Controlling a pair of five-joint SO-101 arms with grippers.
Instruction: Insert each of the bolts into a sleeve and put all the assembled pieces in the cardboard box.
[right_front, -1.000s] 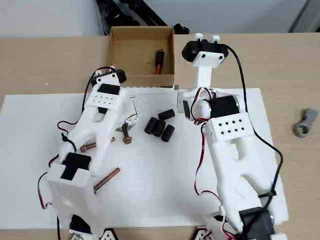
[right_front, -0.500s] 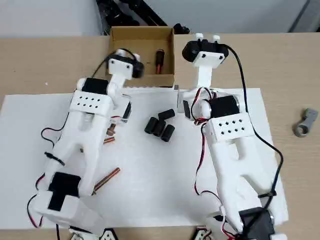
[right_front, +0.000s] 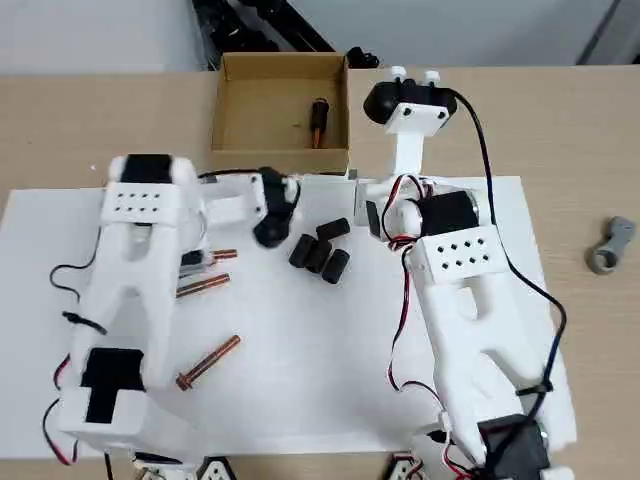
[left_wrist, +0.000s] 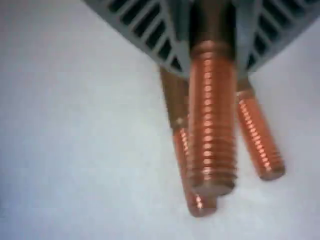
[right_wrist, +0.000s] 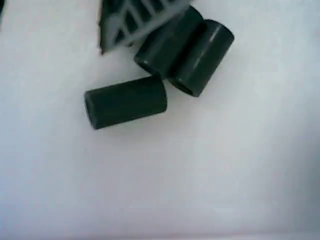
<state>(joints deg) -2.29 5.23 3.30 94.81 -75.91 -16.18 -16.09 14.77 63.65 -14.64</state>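
My left gripper (left_wrist: 212, 40) is shut on a copper bolt (left_wrist: 212, 120), threaded end outward, held just above the white mat. Two more bolts (left_wrist: 257, 140) lie under it. In the high view, bolts (right_front: 203, 286) lie beside the left arm and another bolt (right_front: 208, 361) lies nearer the front. Several black sleeves (right_front: 320, 252) are clustered mid-mat. My right gripper (right_front: 366, 215) hangs next to them; its wrist view has three sleeves (right_wrist: 126, 102) close by. The cardboard box (right_front: 250, 110) at the back holds one assembled piece (right_front: 319, 122).
A white mat (right_front: 320, 380) covers the table's middle, with open room at its front centre. A grey metal part (right_front: 610, 245) lies on the bare wood at the far right. Cables trail along both arms.
The left arm has swung from near the box back toward the left of the mat and lowered over the bolts. The right arm has not moved.
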